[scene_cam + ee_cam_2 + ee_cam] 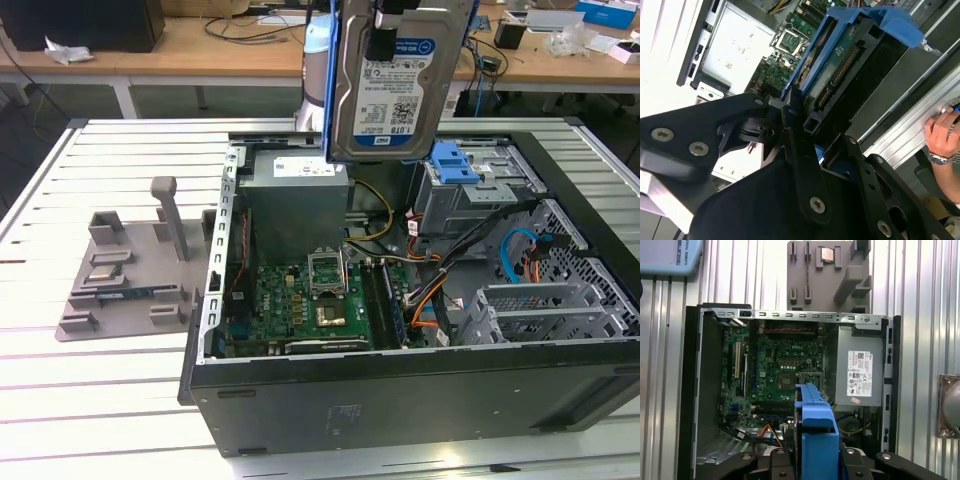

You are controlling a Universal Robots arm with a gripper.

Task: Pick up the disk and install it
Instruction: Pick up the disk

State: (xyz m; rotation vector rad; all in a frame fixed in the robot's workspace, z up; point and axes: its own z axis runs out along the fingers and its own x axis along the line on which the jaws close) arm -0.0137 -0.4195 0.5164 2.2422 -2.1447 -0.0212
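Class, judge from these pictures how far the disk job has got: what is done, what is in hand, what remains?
Done: the disk is off the table, upright above the open computer case. In hand: the tool is clamped on the disk's upper end, with the blue rails fitted. Left: installing it. The disk is not yet seated anywhere inside the case.

An open computer case (400,400) lies on a white worktop (100,420), its green circuit board (290,300) and grey metal box (295,210) exposed; a grey plastic holder (110,290) sits beside it on the exterior view's left.
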